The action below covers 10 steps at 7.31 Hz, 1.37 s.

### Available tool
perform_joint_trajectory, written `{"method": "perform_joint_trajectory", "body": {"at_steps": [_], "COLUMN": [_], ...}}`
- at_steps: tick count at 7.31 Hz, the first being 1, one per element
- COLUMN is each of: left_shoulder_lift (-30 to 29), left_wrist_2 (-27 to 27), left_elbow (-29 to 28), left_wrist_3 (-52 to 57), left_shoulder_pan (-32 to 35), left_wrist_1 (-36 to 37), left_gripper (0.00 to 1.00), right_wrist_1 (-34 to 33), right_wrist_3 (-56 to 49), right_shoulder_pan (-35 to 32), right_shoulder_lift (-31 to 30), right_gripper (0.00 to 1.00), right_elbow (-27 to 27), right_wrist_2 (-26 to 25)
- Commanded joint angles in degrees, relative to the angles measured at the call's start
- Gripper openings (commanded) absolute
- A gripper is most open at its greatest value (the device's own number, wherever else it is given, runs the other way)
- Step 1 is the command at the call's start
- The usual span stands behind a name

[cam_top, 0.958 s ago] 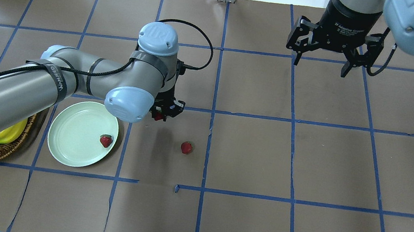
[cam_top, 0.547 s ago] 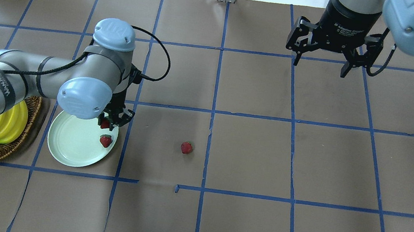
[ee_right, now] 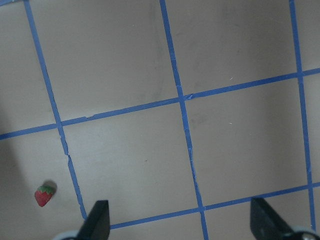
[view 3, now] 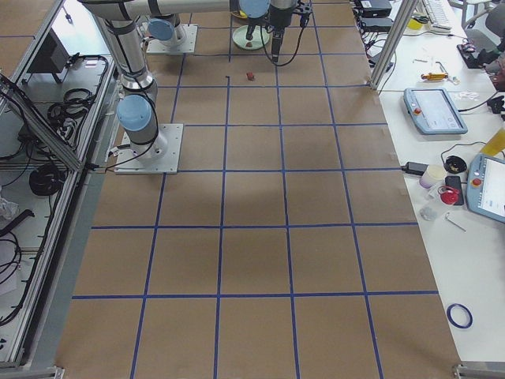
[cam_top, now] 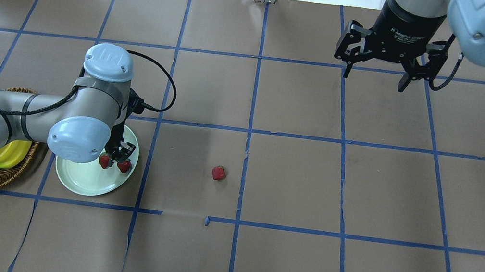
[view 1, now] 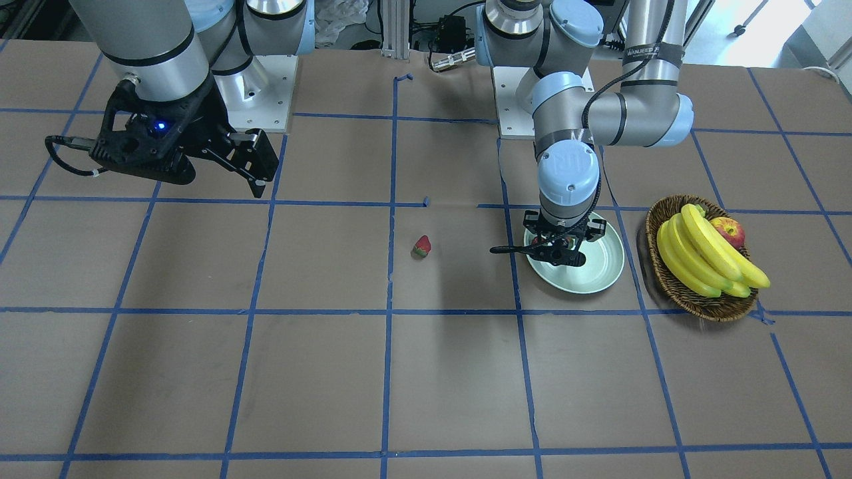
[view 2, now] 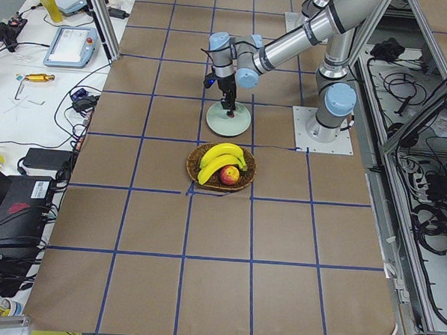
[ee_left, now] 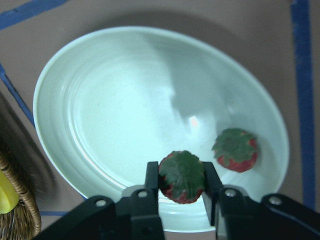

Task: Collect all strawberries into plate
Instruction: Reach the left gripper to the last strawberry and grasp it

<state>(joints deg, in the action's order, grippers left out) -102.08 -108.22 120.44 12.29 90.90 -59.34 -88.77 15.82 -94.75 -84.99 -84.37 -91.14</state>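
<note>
While stretching out beneath both grippers, showing brown paper crossed by blue tape lines [cam_top: 255, 84] all over the table [cam_top: 294, 178]. Reaching in over it with the left arm [cam_top: 5, 127], wrist tilted somewhat off straight down. Holding the right arm [view 1: 146, 40] high, well apart from the left gripper [ee_left: 181, 174].

Sitting on the left gripper's outer side, away from the right gripper [cam_top: 374, 79]: wicker basket [view 1: 715, 311]. Lying directly under the left gripper, just beside that basket: pale green plate [ee_left: 125, 115], round and shallow with a raised rim.

Hanging low over the plate with the left gripper easing open around a strawberry [ee_left: 181, 182], one finger at each side, green cap facing up toward the wrist. Touching the plate's floor or hanging just clear of it: impossible to tell. Hanging well above bare table with the right gripper spread wide, nothing between its fingers.

Filling the basket: a bunch of bananas [view 1: 699, 256], with an apple [view 1: 729, 231] tucked against them on the side farthest from the left gripper.

Lying in the plate just beside the left gripper's finger, near the rim on the side toward the right gripper: second strawberry [ee_left: 236, 149], cap up. Lying alone on bare paper, well apart from the left gripper, out between the two grippers and nearer the left one: third strawberry [cam_top: 218, 172].
</note>
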Motion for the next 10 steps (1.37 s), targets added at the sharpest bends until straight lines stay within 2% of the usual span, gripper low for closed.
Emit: {"method": "perform_joint_trajectory", "body": {"at_steps": [1,3,5,6,7,8,9,10], "left_shoulder_lift": [-0.13,-2.32,-5.65,-7.06,-7.95,-8.39,-9.01,-9.10], "left_wrist_2": [5.08,15.18,17.24,17.34,17.34,17.34,17.34,17.43], "left_elbow": [-3.26,-8.01,-7.85,-7.59,-6.98,-6.54,-6.36,-6.71], "left_wrist_3": [-9.94,-26.37,-36.06,-36.20,-36.11,-35.94,-35.94,-35.07], "left_shoulder_pan": [6.53,12.60,18.41,19.74,19.93,20.01,20.02,20.02], "left_wrist_1": [1.60,1.51,7.63,7.75,7.84,7.92,7.92,8.10], "left_gripper": [1.00,1.00,1.00,1.00,0.95,0.83,0.64,0.19], "right_wrist_1": [0.00,0.00,0.00,0.00,0.00,0.00,0.00,0.00], "right_wrist_3": [0.00,0.00,0.00,0.00,0.00,0.00,0.00,0.00], "right_shoulder_pan": [-0.09,-0.09,-0.09,-0.18,-0.18,-0.18,-0.18,-0.09], "right_shoulder_lift": [0.00,0.00,0.00,0.00,0.00,0.00,0.00,0.00], "right_gripper": [1.00,1.00,1.00,1.00,1.00,1.00,1.00,1.00], "right_elbow": [-0.09,-0.09,-0.09,-0.09,-0.09,-0.09,-0.09,-0.09], "right_wrist_2": [0.00,0.00,0.00,0.00,0.00,0.00,0.00,0.00]}}
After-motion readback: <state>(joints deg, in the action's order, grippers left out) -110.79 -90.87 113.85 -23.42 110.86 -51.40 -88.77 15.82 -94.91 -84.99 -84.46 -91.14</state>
